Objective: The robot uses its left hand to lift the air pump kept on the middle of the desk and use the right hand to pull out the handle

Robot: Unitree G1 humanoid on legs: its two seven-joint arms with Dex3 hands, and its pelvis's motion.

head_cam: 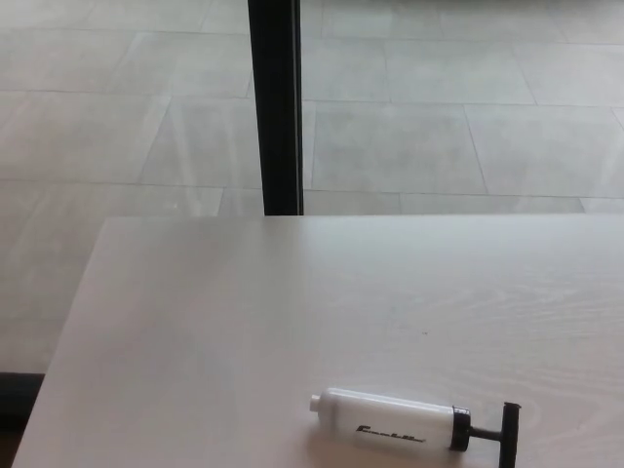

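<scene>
White pump (390, 421) lay flat on the pale wood desk (244, 331), close to its near edge, black T-handle (505, 434) pushed in, pointing right. Neither robot hand appeared, so their state could not be told.

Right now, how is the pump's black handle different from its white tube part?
The handle is black and thin, T-shaped; the tube is white, fat and round. The tube carries dark writing; the handle shows none. Both lie flat on the desk, joined end to end.
</scene>
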